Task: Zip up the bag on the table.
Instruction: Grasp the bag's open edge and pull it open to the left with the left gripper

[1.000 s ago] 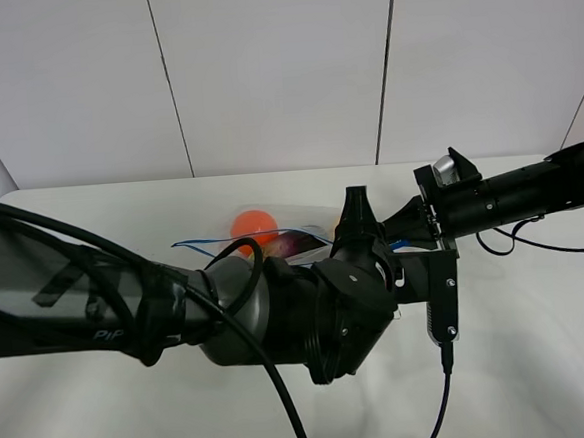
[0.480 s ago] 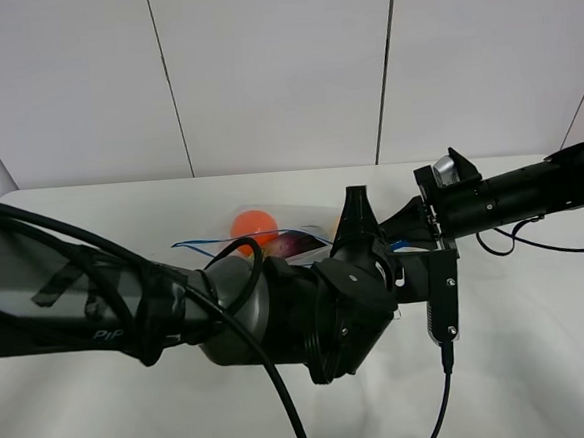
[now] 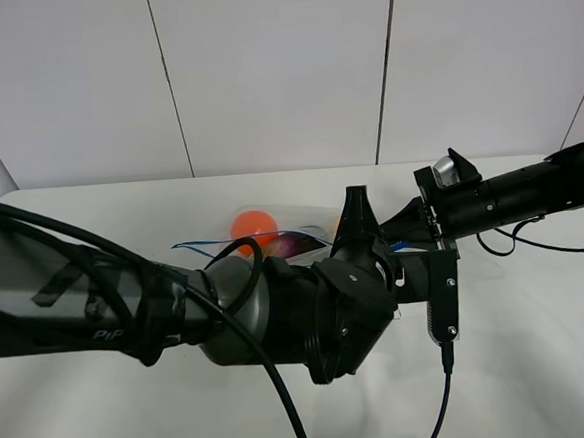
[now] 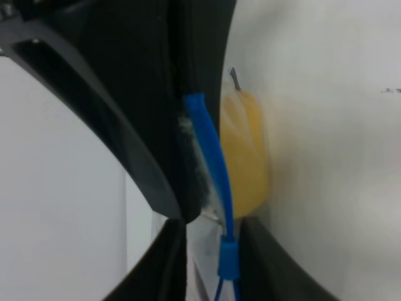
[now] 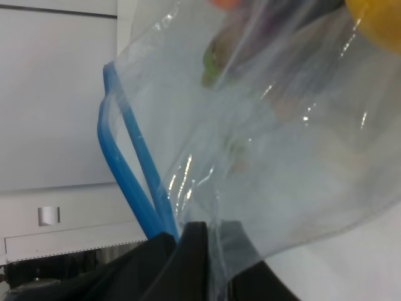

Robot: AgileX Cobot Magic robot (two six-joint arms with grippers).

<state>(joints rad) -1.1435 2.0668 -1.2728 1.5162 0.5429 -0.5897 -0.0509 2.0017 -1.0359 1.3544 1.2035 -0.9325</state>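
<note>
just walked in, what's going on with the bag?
Both arms are on the bag at the table. The left end effector pinches the blue zipper strip; the right end effector clamps the bag's edge beside it. In the right wrist view the strip's two tracks are apart, so it isn't zipped there yet.

Table: the table (image 3: 543,362) is white and plain, with a round corner at the far left.
On it: one clear bag (image 3: 273,230), near the back, about the middle.
Bag edge: a thin blue strip (image 3: 199,246).
Inside the bag: an orange fruit (image 3: 253,224), something purple (image 3: 292,244) and a yellow fruit (image 4: 245,157).
Hard to see: much of the bag is hidden.
</note>
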